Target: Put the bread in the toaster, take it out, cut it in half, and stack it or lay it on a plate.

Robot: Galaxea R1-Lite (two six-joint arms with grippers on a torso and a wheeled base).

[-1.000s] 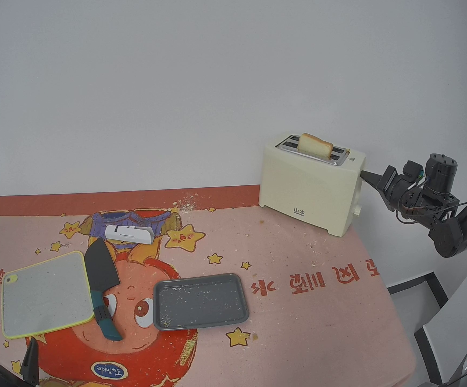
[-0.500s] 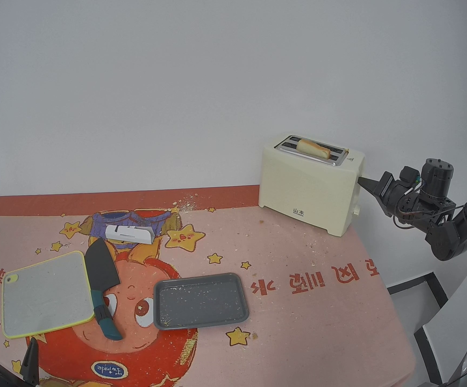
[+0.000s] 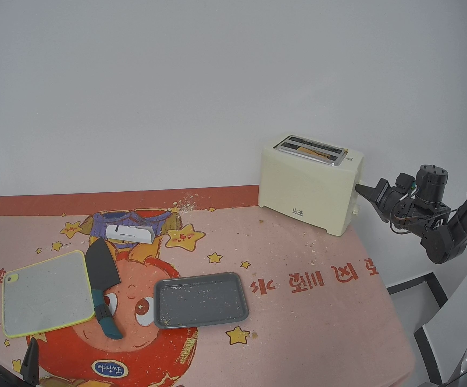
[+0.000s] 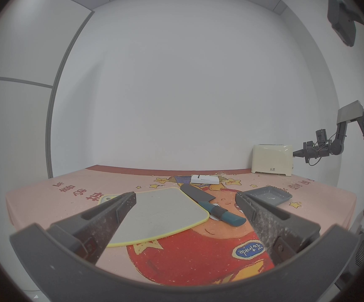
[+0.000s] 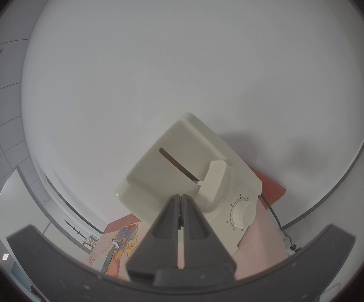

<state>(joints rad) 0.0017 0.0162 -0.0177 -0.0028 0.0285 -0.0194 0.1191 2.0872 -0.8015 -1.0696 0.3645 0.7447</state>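
The bread (image 3: 313, 151) sits low in a slot of the toaster (image 3: 308, 189), at about 2 o'clock on the tabletop (image 3: 298, 318), with only a sliver of crust showing. The right hand (image 5: 180, 198), its fingers pressed together and holding nothing, meets the lever (image 5: 212, 181) on the toaster's 3 o'clock end. The lever lies near the bottom of its track, so the step looks like latching the bread down.

To do it well, the push should run straight along the track until the lever catches. It should not shove the toaster toward 9 o'clock or brush the dial (image 5: 244, 210) just beside the lever.

The left hand (image 4: 185, 196) waits spread at 7 o'clock, near the cutting board (image 3: 45, 292), the knife (image 3: 101, 280) and the grey tray (image 3: 201, 300).
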